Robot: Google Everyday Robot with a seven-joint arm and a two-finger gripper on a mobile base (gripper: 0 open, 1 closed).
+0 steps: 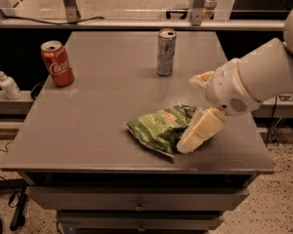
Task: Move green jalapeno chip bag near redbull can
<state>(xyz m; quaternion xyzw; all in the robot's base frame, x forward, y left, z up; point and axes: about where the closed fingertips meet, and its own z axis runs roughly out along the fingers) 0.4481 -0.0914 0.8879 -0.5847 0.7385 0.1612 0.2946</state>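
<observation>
The green jalapeno chip bag (158, 126) lies crumpled on the grey table (97, 121), near its front edge and right of centre. The redbull can (166, 52) stands upright at the back middle of the table, well behind the bag. My gripper (196, 107) reaches in from the right at the bag's right end. It is open: one cream finger (201, 130) lies low against the bag's right side, and the other (201, 79) is behind it, toward the can. The bag's right end is partly hidden by the near finger.
A red Coca-Cola can (57, 63) stands at the table's back left. A small white pump bottle (9, 84) sits on a ledge left of the table. A railing and posts (198, 4) run behind the table. Drawers (136, 204) sit below the front edge.
</observation>
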